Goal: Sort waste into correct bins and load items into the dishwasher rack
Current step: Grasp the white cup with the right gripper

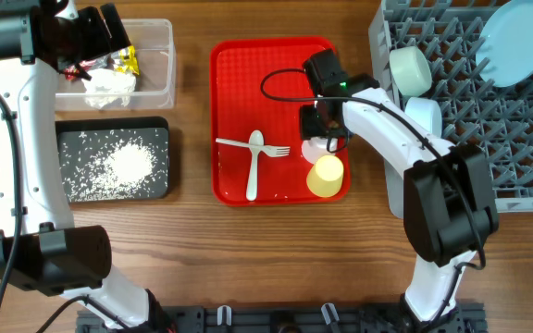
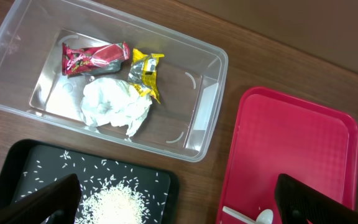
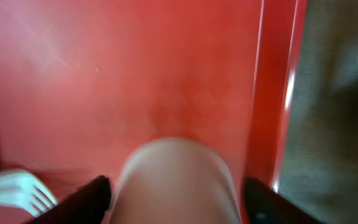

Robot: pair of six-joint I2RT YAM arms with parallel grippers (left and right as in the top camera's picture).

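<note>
My left gripper [image 1: 111,35] [image 2: 178,202] is open and empty, hovering over the clear tub [image 1: 160,57] [image 2: 211,106]. The tub holds the crumpled white napkin [image 2: 114,104], a red wrapper [image 2: 95,58] and a yellow wrapper [image 2: 146,73]. The black tray [image 1: 72,139] [image 2: 160,180] holds a pile of rice grains [image 1: 128,164] [image 2: 114,205]. My right gripper [image 1: 328,137] [image 3: 176,202] is open, its fingers on either side of the pale pink cup [image 1: 316,148] [image 3: 176,171] on the red tray [image 1: 248,83]. The yellow cup [image 1: 325,177] lies beside it. The white spoon [image 1: 254,166] and fork [image 1: 266,148] lie crossed on the tray.
The grey dishwasher rack [image 1: 526,148] stands at the right, holding two pale bowls [image 1: 410,69] [image 1: 426,116] and the light-blue plate [image 1: 516,42]. The red tray's raised right rim [image 3: 272,93] runs close to my right gripper.
</note>
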